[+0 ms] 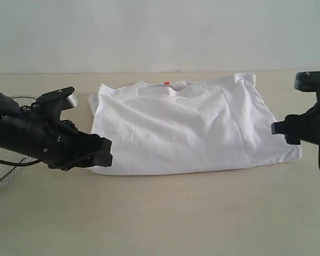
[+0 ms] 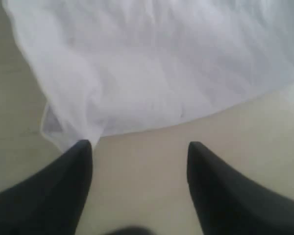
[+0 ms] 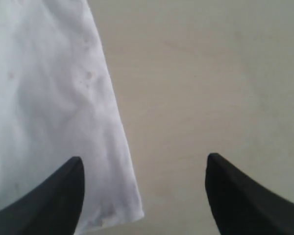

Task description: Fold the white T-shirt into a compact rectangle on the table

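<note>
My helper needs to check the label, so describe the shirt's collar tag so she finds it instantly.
On the beige table lies a white T-shirt. At its collar, on the edge nearest the wall, sits a small orange tag, the only bright colour on the cloth.

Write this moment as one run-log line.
white T-shirt: lying on table | left gripper: open, empty, at shirt corner | right gripper: open, empty, over shirt edge
</note>
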You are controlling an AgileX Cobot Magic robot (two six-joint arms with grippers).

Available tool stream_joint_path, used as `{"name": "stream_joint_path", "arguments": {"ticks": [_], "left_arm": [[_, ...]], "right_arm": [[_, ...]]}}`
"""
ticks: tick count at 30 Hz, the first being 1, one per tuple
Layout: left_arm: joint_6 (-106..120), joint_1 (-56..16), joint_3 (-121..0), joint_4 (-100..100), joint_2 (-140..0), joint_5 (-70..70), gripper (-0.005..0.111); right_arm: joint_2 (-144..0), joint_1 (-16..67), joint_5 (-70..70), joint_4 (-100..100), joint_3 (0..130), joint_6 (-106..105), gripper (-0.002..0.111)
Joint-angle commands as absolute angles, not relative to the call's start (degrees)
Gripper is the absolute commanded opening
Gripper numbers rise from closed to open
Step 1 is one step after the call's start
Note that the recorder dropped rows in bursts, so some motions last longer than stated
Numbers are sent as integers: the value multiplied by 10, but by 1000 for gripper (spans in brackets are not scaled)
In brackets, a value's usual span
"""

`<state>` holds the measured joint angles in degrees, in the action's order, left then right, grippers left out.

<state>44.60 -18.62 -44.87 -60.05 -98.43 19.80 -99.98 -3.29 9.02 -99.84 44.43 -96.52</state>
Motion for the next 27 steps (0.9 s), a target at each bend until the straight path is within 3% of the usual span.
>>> {"name": "stream_joint_path", "arguments": {"ticks": [1, 27], "left_arm": [[441, -189, -453, -575, -981, 194, 64], [441, -189, -467, -560, -1038, 123, 67]], "right_arm": [[-1029, -34, 72, -999, 447, -950, 63], [-1062, -34, 50, -999, 459, -948, 63]]}}
